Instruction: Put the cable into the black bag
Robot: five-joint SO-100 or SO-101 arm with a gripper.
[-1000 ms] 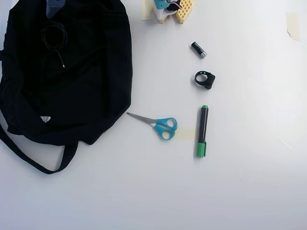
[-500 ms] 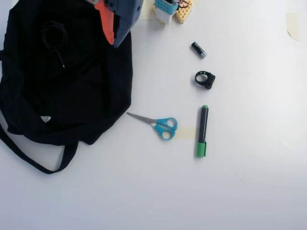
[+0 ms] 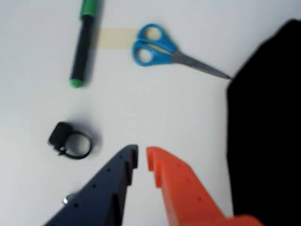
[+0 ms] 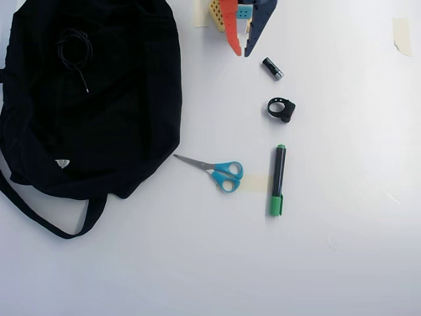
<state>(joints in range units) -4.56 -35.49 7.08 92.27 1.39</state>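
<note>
One coiled cable (image 4: 74,51) lies on the black bag (image 4: 125,131) at the upper left of the overhead view, resting on the dark fabric with one loose end trailing downward. Whether it sits inside an opening or merely on top of the cloth I cannot tell, since black on black hides any seam. If it is inside, the task looks close to finished; if on top, tucking it in remains.

Moving right, the scissors (image 4: 220,172) lie just off the bag's lower right edge, blades pointing at it. Beyond them sit a green marker (image 4: 278,179), a small black ring clip (image 4: 281,108) and a short dark cylinder (image 4: 272,68), all well apart on the white worktop (image 4: 342,250).

The gripper (image 3: 142,157) hovers empty at the top edge of the overhead view, its jaws nearly together with only a narrow gap. Open worktop stretches between gripper and bag, so a leftward path looks clear; the clutter lies below and to the right.
</note>
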